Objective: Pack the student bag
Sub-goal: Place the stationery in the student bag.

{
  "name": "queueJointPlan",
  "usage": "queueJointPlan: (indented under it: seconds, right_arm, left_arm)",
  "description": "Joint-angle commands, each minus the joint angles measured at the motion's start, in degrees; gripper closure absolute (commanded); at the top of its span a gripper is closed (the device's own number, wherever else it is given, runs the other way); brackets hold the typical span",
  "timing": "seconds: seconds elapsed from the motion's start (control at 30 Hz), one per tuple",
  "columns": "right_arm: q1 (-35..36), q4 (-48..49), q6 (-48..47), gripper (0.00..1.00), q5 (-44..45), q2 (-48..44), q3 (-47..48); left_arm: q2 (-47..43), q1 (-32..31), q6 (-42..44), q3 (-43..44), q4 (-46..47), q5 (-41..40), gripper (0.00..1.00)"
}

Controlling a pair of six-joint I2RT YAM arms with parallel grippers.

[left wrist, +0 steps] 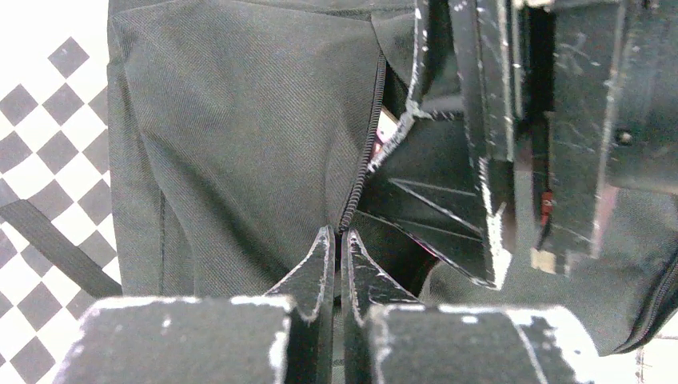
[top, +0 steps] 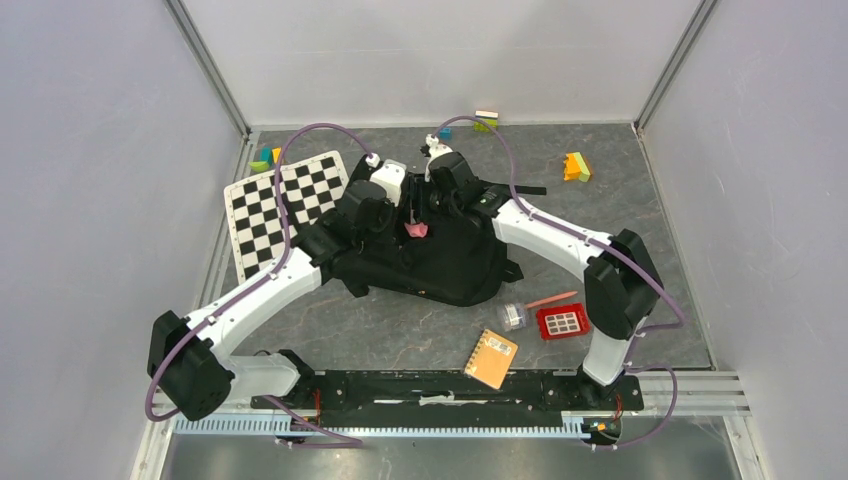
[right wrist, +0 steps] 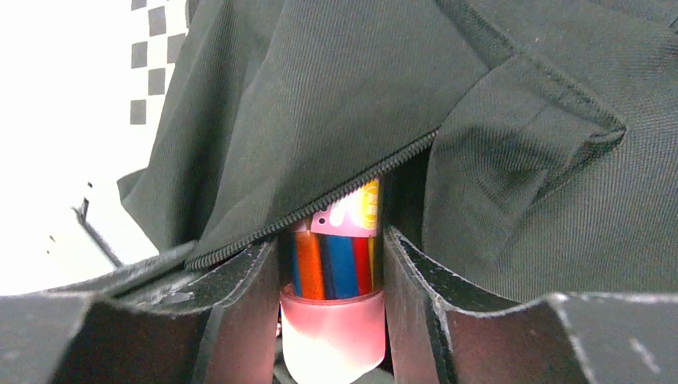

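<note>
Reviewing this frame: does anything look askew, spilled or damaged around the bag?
Nothing looks spilled or damaged. One oddity: the student bag's zip edge lies slantwise across the tube of coloured pens held in the right gripper, leaving its pink end outside. The left gripper pinches the bag at the zip.

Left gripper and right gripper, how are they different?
The left gripper has its fingers squeezed almost together, while the right gripper has its fingers apart. The left gripper pinches the zip edge of the bag, and the right gripper holds a pen tube with a pink cap. Both have black, scuffed fingers, and both are at the bag's opening.
</note>
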Motion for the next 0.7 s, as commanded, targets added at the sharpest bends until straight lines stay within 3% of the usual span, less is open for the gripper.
queueJointPlan:
  seconds: [0.0,0.5,0.57,0.67]
  right_arm:
    - [-0.35,10.77,5.44,1.0,6.48,1.13,3.78]
    - [4.3,37.28,8.88,1.0,14.58,6.58,-4.5]
    - [5.45,38.39,8.64,0.94,15.74,7.03,-4.79]
    - [6.06,39.08,8.21,0.75,16.82,6.7,-6.23]
  left_arm:
    - [-2.44,-0.01,-2.18,0.16,1.89,1.37,0.98]
    - [-1.51,0.05,-2.43,0.39,1.6,1.84,0.98]
    - [-1.43,0.02,-2.44,0.34,1.8,2.05,0.98]
    - [-1.05,0.03,-2.35,0.67,1.44,1.86,0.98]
